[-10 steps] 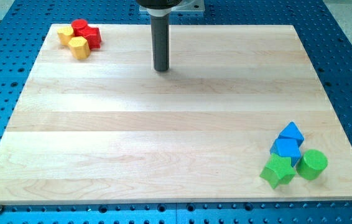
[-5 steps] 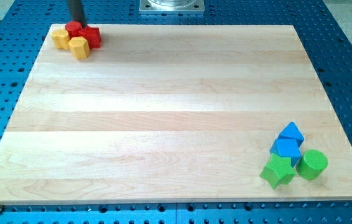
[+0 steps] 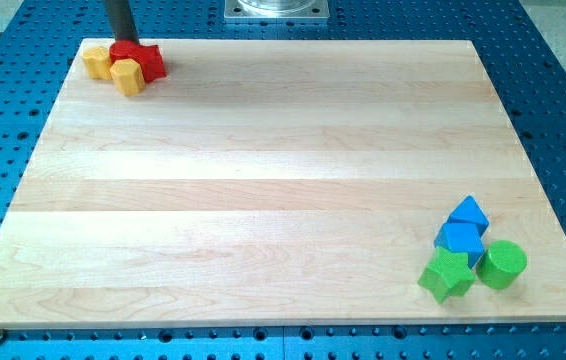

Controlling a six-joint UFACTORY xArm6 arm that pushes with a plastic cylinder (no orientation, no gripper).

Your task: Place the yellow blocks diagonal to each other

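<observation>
**Q:** Tip position, where do you see it?

**A:** You've got my tip [image 3: 123, 42] in the upper left of the frame, at the top edge of the wooden board [image 3: 263, 180], right against the back of the red blocks [image 3: 137, 58]. Looks like it touches them, but the rod hides the contact, so you can't be sure. No claw on this rig, just the rod, so nothing to call spread or pinched.

**Q:** Yellow blocks?

**A:** Both in that same upper-left cluster. You'll find one yellow block [image 3: 95, 62] at the cluster's left end, the other yellow block [image 3: 127, 76] just below and right of it, in front of the red. The two sit corner to corner, close or touching, hard to tell at this size. The front one is a hexagonal prism, the left one looks rounded.

**Q:** Anything else on the board?

**A:** Lower right of the frame, well apart: blue block [image 3: 470, 213] above a blue cube [image 3: 461, 240], green block [image 3: 448, 276] below that, green cylinder [image 3: 504, 264] to the right.
</observation>
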